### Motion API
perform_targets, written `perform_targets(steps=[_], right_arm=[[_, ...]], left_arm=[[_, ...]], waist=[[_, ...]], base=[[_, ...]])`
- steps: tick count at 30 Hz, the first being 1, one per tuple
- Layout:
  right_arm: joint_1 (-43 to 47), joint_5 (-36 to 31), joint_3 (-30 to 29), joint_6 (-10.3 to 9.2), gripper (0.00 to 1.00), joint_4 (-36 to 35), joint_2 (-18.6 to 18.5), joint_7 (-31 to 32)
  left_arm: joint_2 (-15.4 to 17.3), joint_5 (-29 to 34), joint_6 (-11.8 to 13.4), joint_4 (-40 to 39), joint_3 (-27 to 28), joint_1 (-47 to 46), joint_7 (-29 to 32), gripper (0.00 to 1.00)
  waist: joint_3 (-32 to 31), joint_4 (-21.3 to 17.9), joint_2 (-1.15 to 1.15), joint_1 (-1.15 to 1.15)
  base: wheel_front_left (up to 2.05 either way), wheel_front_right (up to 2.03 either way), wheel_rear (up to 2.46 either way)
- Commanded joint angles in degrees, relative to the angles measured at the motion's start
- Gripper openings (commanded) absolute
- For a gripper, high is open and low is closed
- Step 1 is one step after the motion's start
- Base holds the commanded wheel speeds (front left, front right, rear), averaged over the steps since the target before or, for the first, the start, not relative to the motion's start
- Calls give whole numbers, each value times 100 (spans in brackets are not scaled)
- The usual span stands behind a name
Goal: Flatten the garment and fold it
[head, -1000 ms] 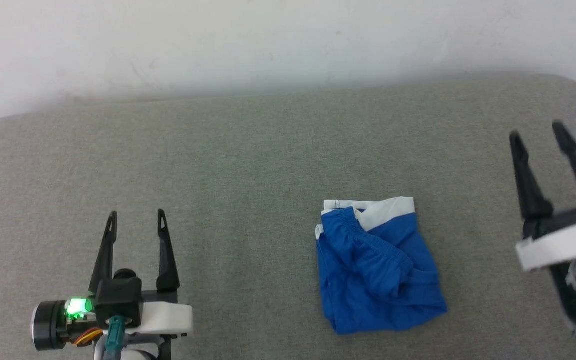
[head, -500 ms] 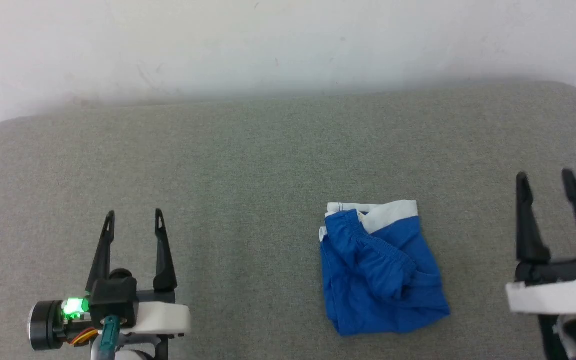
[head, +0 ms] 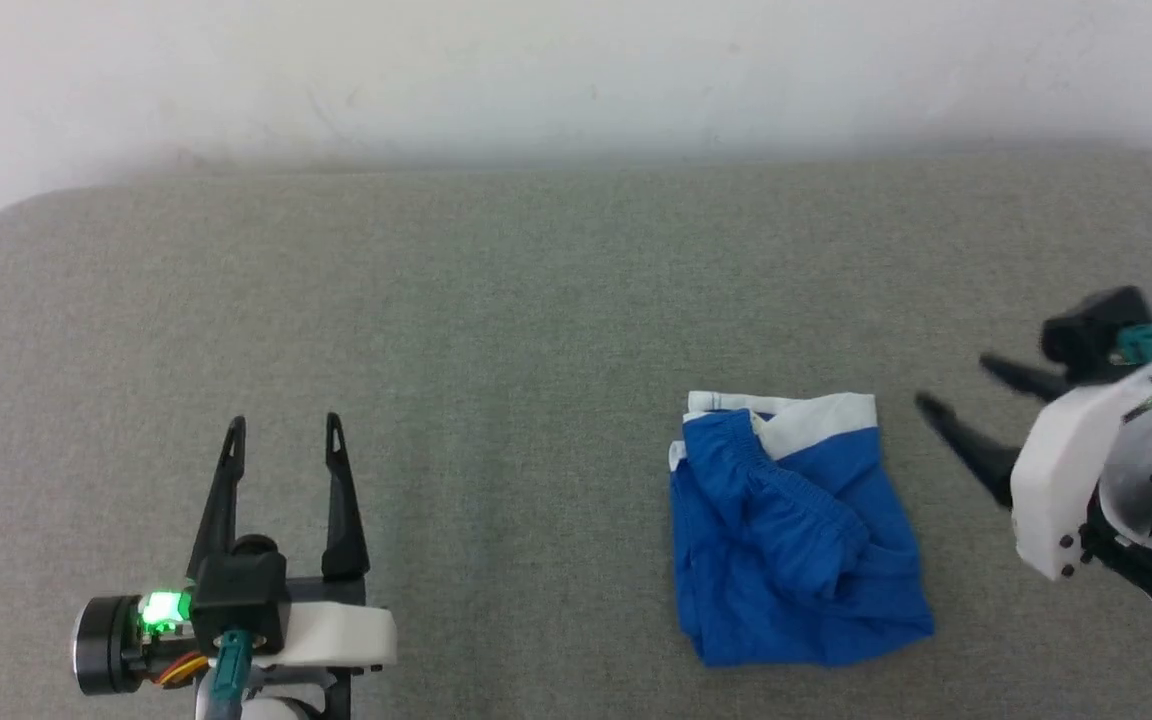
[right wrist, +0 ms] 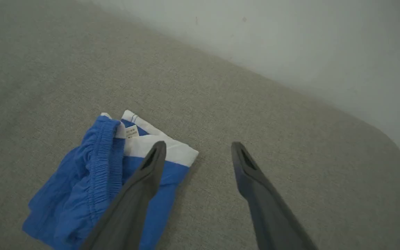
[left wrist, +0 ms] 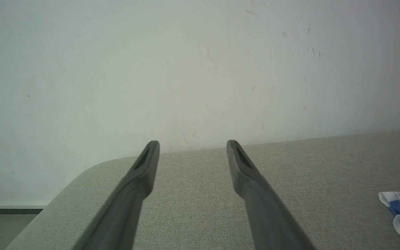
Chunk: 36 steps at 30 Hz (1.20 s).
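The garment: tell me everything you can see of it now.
The garment is bright blue soft fabric, bunched into a rough square, not flattened. A white band runs along its far edge, a gathered elastic hem crosses it diagonally, and a small white label sits by the band. It lies on the grey padded surface, right of centre. The open right end effector points at it without touching.

Item: garment [head: 796, 540]. One pair of shorts in soft, bright royal-blue fabric. A white trim band [head: 829, 418] runs along the far edge, and a small white label [right wrist: 131, 132] sits beside a gathered elastic hem. Condition: crumpled, loosely doubled over itself into a rough square, creased, not flat. Location: lying on the grey cloth-covered bench [head: 496, 330], right of centre in the head view.
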Motion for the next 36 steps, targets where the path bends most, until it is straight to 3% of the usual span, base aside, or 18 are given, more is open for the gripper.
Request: perform_targets(steps=[1, 4, 8, 18, 19, 20, 28, 36], right_arm=[[-128, 296, 189, -11, 100, 67, -112, 358], [-360, 921, 753, -11, 100, 295, -456, 1344], [-595, 1427, 1117, -11, 100, 767, -397, 1859], [-668, 1558, 2007, -11, 100, 2123, 243, 1272], [-712, 1527, 2063, -11, 36, 2161, 247, 1098], [-765, 1523, 2128, -11, 0, 2189, 247, 948], [-1626, 1318, 2506, -11, 0, 1599, -153, -52], [-2147, 1218, 2422, -11, 0, 1243, -1102, 21]], left_arm=[[-21, 53, -17, -17, 6, -47, -27, 100], [-75, 56, -24, -13, -18, -121, -27, 100], [-125, 72, -41, 0, -51, -240, -27, 100], [-160, 97, -29, 59, -56, -400, -27, 100], [-155, 95, -21, 64, -43, -394, -27, 100], [-147, 94, -14, 63, -28, -385, -27, 100], [-1, 110, 61, -68, 152, -280, -27, 100], [351, 217, 85, -340, 348, -510, -27, 100]], waist=[[119, 91, 0, 0], [262, 175, 0, 0], [458, 284, 0, 0], [633, 308, 0, 0], [622, 258, 0, 0], [609, 196, 0, 0], [708, -730, 0, 0], [1366, -1791, 0, 0]], base=[[0, 0, 0], [0, 0, 0], [0, 0, 0], [0, 0, 0], [0, 0, 0], [0, 0, 0], [0, 0, 0], [0, 0, 0]])
